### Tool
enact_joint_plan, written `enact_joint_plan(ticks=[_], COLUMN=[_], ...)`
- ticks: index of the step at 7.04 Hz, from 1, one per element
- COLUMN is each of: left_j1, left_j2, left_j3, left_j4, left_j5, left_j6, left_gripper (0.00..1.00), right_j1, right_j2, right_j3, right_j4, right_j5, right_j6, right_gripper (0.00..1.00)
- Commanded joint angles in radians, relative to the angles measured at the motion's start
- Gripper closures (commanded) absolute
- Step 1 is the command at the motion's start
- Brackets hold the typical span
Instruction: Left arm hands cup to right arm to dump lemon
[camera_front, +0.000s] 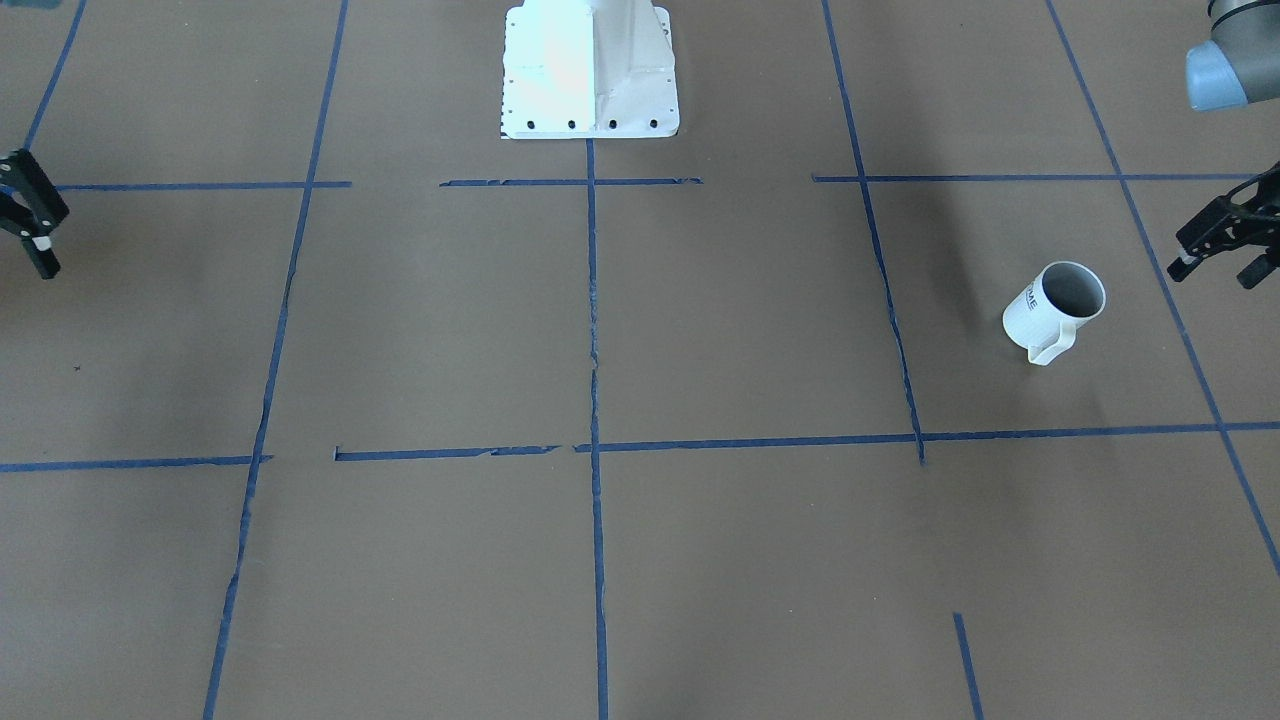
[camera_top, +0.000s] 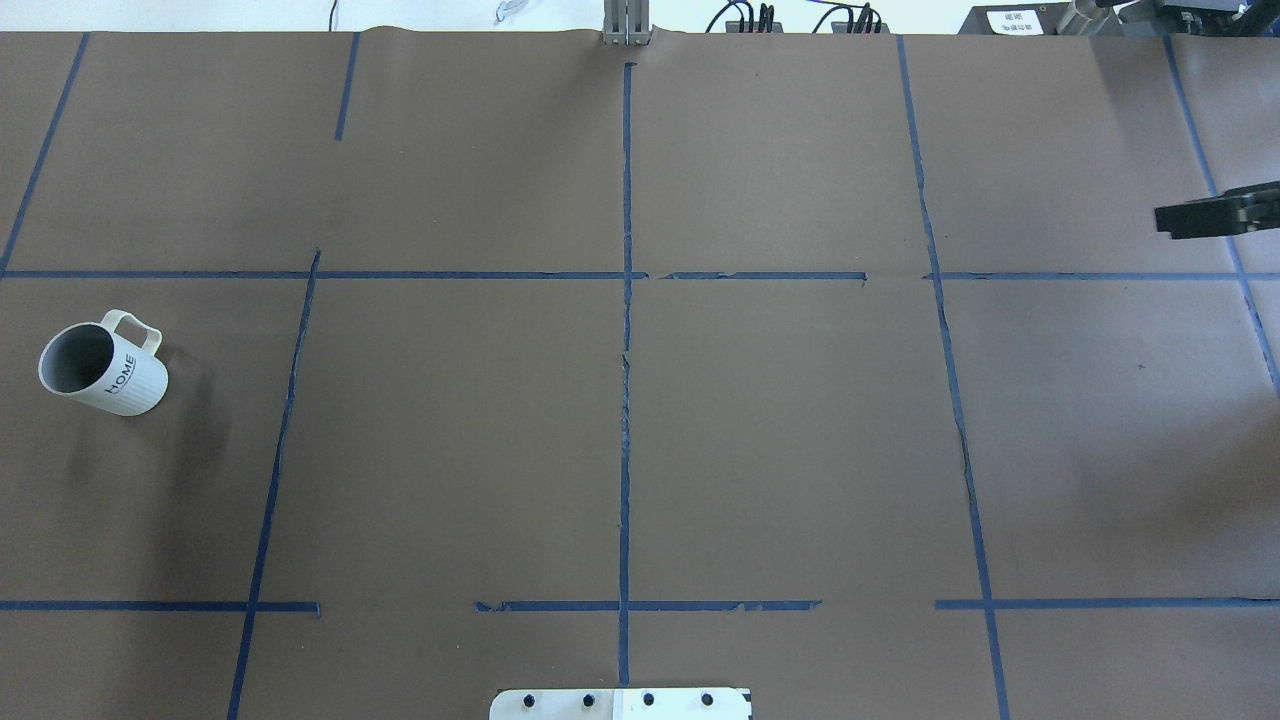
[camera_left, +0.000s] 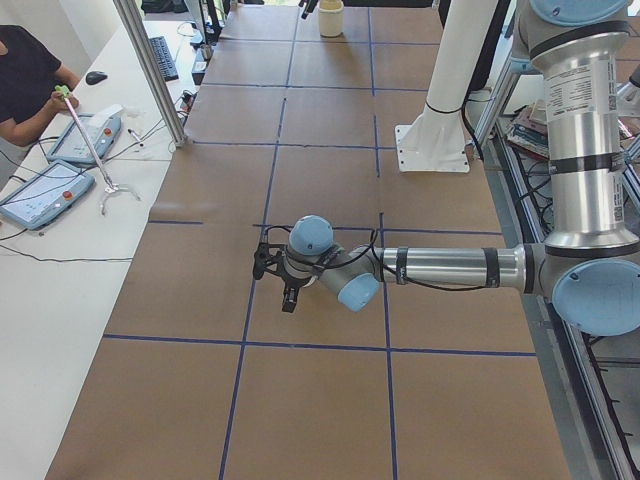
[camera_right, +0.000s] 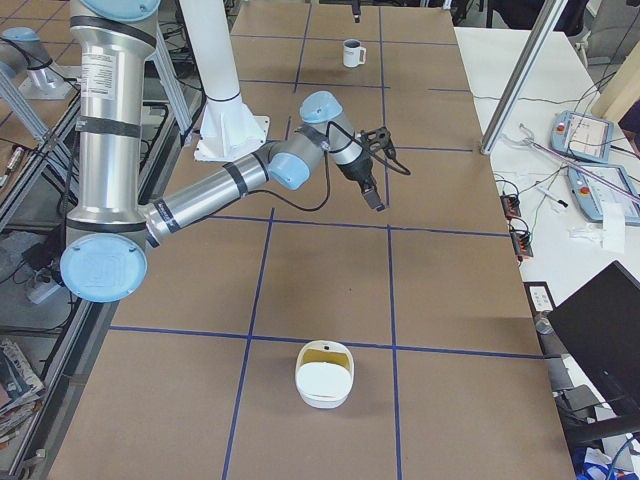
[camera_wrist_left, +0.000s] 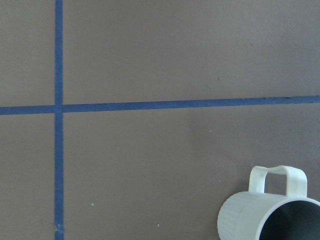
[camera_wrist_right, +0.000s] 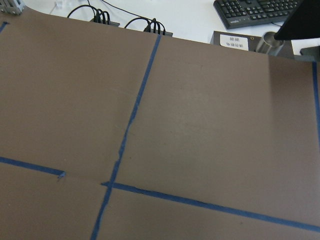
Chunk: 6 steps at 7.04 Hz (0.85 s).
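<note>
The cup (camera_front: 1050, 315) is a white ribbed mug with a grey inside, standing upright on the brown table at the robot's left. It also shows in the overhead view (camera_top: 120, 380), the left wrist view (camera_wrist_left: 247, 215) and far off in the exterior right view (camera_right: 352, 53). No lemon is visible; the mug's inside looks plain grey. My left gripper (camera_front: 1218, 268) hovers open beside the mug, a little apart from it, and also shows in the exterior left view (camera_left: 282, 285). My right gripper (camera_front: 42, 262) hangs far away at the opposite side (camera_top: 1165, 220), is open and holds nothing.
The white robot pedestal (camera_front: 590, 70) stands at the table's middle edge. A cream container (camera_right: 325, 378) sits on the table near the robot's right end. Blue tape lines grid the brown cover. An operator (camera_left: 25, 70) sits at a side bench with tablets.
</note>
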Motion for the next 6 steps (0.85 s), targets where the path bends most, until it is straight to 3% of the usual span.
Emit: enact_joint_plan(ticks=[1, 3, 4, 5, 6], left_j1=[-0.158, -0.211, -0.223, -0.211, -0.220], left_j2=[-0.003, -0.005, -0.002, 0.002, 0.014], left_j3=[-0.042, -0.166, -0.203, -0.264, -0.265], left_j4=[0.192, 0.506, 0.664, 0.775, 0.847], left_j5=[-0.086, -0.119, -0.121, -0.121, -0.120], left_j6=[0.239, 0.413, 0.470, 0.477, 0.600], left_gripper=[0.00, 0.01, 0.00, 0.00, 0.00], right_j1=[0.198, 0.367, 0.425, 0.426, 0.424], right_j2=[-0.122, -0.133, -0.132, -0.124, -0.123], right_j3=[-0.020, -0.020, -0.017, -0.013, -0.028], right_j4=[-0.182, -0.471, -0.588, -0.624, -0.620], right_j5=[0.229, 0.332, 0.340, 0.340, 0.340], right_j6=[-0.271, -0.584, -0.744, -0.765, -0.766], right_gripper=[0.00, 0.00, 0.00, 0.00, 0.00])
